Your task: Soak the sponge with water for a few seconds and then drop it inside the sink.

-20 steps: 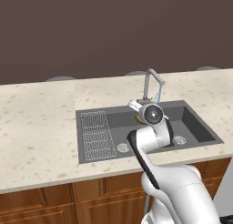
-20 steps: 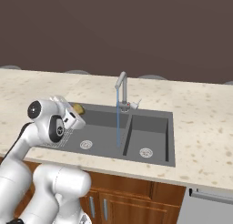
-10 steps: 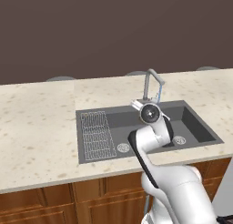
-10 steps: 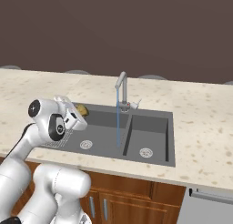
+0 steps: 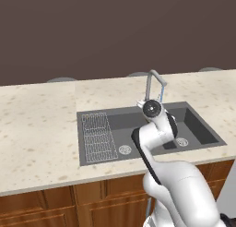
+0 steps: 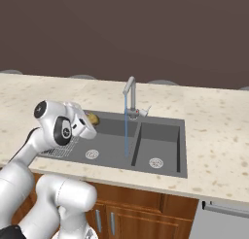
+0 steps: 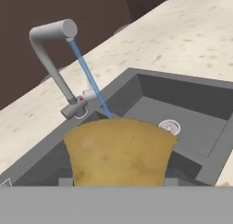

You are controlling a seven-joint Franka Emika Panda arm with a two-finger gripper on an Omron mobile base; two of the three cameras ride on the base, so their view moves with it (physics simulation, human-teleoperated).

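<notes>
sink point(image 6: 160, 136), sponge point(image 7: 119, 152) still gripped, water point(image 6: 126, 133) running

The sink point(image 6: 160, 165) is set into the counter point(image 6: 219, 136), with 2 basins side by side. The faucet point(image 6: 129, 94) stands at its far rim, and the water point(image 6: 126, 131) falls into the left basin. The sponge point(image 6: 92, 119) hangs over the sink's left part, left of the water.

The sponge point(image 7: 119, 152), a mustard-yellow block, sits up above the sink point(image 6: 165, 162), off to the left of the water point(image 6: 126, 131). The water falls as a thin pale-blue stream into the dark grey sink, near the wall between its two basins, each with a round silver drain.
</notes>
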